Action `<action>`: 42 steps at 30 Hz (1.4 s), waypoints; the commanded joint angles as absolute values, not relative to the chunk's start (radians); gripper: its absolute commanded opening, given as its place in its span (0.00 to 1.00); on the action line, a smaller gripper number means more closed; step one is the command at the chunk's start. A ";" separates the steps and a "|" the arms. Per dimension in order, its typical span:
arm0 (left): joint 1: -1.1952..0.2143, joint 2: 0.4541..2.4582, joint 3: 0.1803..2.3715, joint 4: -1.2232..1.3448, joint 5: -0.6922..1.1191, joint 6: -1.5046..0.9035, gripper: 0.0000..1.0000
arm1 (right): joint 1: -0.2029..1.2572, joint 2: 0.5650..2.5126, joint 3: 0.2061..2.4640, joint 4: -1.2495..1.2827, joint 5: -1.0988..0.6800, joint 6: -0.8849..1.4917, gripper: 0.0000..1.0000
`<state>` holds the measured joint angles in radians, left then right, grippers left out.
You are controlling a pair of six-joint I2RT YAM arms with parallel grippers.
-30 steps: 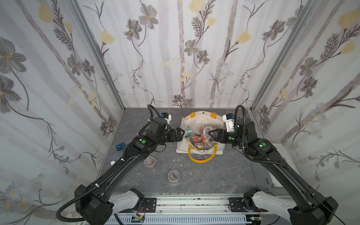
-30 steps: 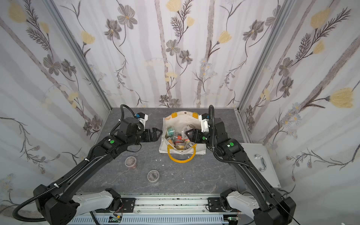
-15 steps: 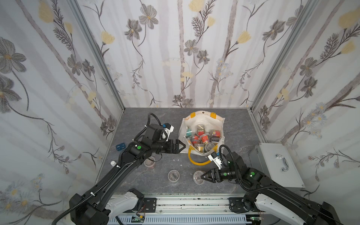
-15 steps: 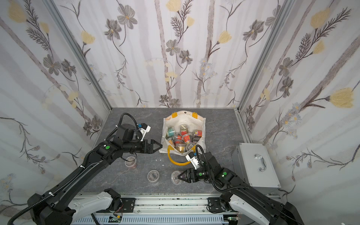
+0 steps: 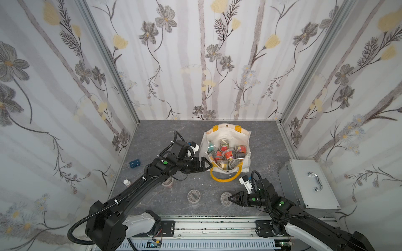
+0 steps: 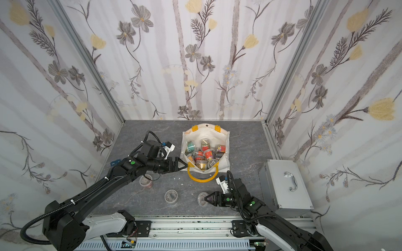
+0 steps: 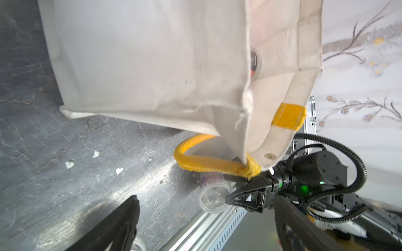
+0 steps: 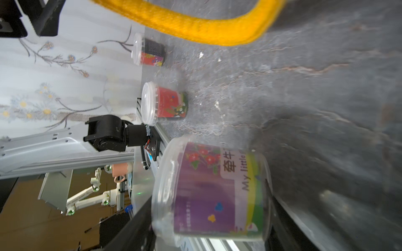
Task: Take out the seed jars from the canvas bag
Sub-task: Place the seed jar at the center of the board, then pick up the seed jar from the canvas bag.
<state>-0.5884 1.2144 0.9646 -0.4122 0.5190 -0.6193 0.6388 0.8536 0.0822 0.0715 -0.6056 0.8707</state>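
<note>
Two seed jars (image 5: 193,196) stood loose on the tabletop (image 5: 152,134) at lower centre. The left end effector (image 5: 207,165) hung released and empty, just beside the canvas bag (image 5: 247,139) at mid-frame, more jars heaped inside. Below, the right end effector (image 5: 228,198) clenched a purple-banded jar (image 8: 213,191).

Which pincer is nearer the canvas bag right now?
Left. The left pincer sits open at the canvas bag front corner by the yellow handle; the right pincer is apart from it near the table front edge, closed on a seed jar.
</note>
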 commanded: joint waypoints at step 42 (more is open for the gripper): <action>-0.603 1.304 1.165 -0.581 0.088 -0.385 0.98 | 0.493 1.158 1.113 -0.643 -0.267 0.553 0.78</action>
